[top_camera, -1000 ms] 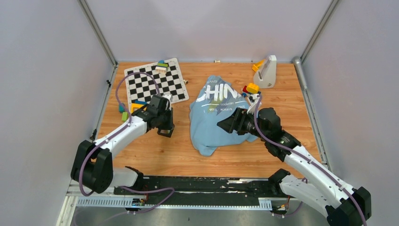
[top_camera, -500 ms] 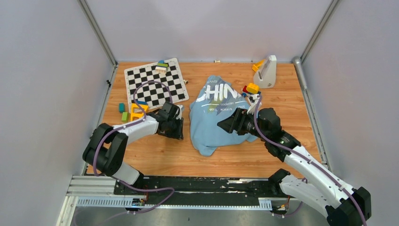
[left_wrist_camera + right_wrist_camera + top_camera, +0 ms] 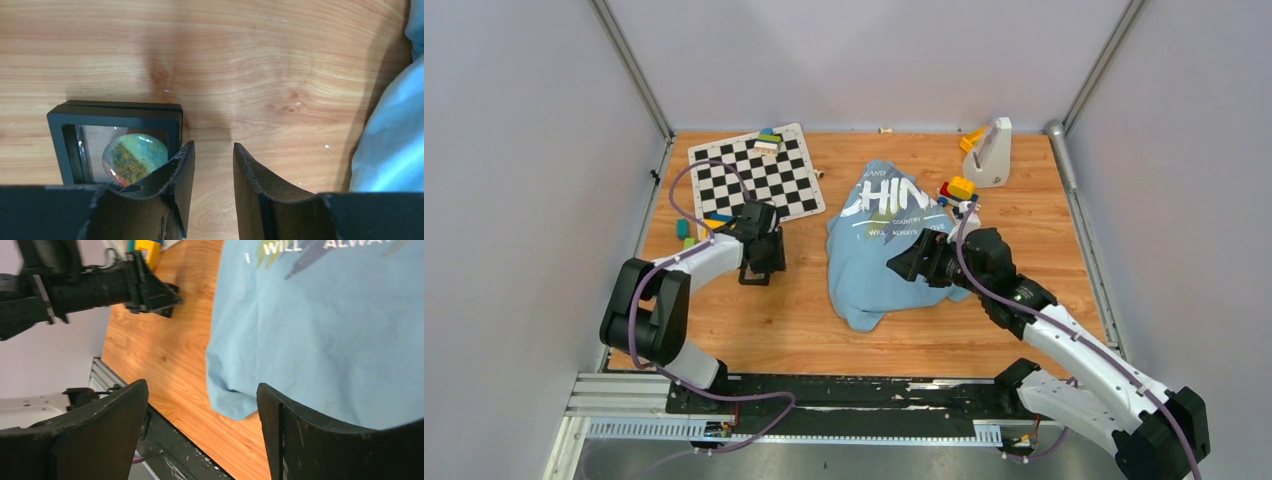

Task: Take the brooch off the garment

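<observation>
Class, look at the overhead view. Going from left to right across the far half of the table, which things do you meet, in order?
chessboard → light blue T-shirt → toy block stack → white stand

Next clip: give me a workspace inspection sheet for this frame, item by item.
Surface: wooden table, no spills seen.
Job's things: garment crumpled mid-table; brooch not made out on it.
Clutter: checkerboard, toy blocks, white stand, black display case holding a round green-orange piece.
Grippers: left tool open, empty, next to the case; right tool open, empty, over the garment.
Cables: purple cable looped over the left arm.
Surroundings: grey walls; metal frame posts and a metal rail along the near edge.
</observation>
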Robot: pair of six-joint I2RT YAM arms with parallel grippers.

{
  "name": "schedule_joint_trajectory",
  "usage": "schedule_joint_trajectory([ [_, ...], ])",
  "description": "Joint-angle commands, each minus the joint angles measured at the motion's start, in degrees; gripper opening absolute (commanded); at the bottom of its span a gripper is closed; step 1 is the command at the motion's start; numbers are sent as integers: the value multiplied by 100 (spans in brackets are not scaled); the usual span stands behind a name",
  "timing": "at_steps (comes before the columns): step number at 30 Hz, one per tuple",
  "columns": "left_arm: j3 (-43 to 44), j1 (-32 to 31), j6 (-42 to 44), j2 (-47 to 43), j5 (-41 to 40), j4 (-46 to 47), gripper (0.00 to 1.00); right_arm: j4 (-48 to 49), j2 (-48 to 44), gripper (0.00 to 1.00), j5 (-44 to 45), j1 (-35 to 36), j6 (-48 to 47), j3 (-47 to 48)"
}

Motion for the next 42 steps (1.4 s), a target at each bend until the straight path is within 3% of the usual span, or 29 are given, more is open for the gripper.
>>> schedule_joint_trajectory([
  [1, -56, 139, 45, -454, -238, 18, 42, -437, 311, 82, 482, -52, 69, 232],
  [5, -60, 68, 332, -737, 809, 121, 47, -626, 519, 84, 671, -86, 9, 398],
  [9, -36, -481, 344, -1097, 1155, 370, 63, -768, 625, 88, 867, -151, -50, 496],
  [13, 40, -753, 221, -1057, 1750, 867, 71, -949, 694, 89, 1074, -223, -49, 573],
  [20, 350, -1045, -149, -32, 2504, 1483, 71, -1069, 723, 88, 1321, -259, 18, 534],
  [27, 486, -1168, -260, 496, 2408, 1635, 58, -1087, 713, 87, 1254, -264, -8, 483],
  [32, 435, -1234, -212, 527, 2498, 1581, 8, -1082, 869, 88, 1251, -259, 5, 483],
  [34, 419, -1363, -219, 484, 2590, 1492, 0, -1077, 981, 87, 1211, -264, -2, 558],
  [42, 422, -2978, -450, -209, 2186, 1124, 0, -1059, 1368, 87, 889, -263, -199, 889],
])
